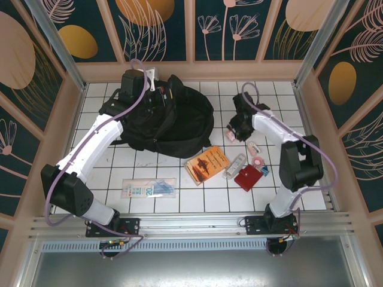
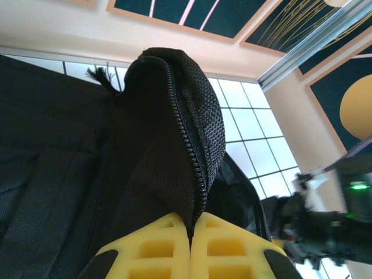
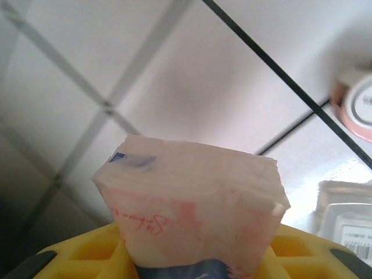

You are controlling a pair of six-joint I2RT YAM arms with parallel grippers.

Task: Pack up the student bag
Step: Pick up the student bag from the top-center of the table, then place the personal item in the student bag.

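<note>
The student bag, a large black backpack, lies at the back of the white tiled table, left of centre. My left gripper is at the middle of its back part. In the left wrist view its yellow fingers are pressed together on the bag's zippered mesh edge, lifting it into a ridge. My right gripper is just right of the bag. In the right wrist view it holds a white and pink paper tissue packet between its yellow fingers, above the tiles.
In front of the bag lie an orange book, a white tube, a red wallet, a pink tape roll and, further left, a clear pouch with blue contents. Panelled walls enclose the table.
</note>
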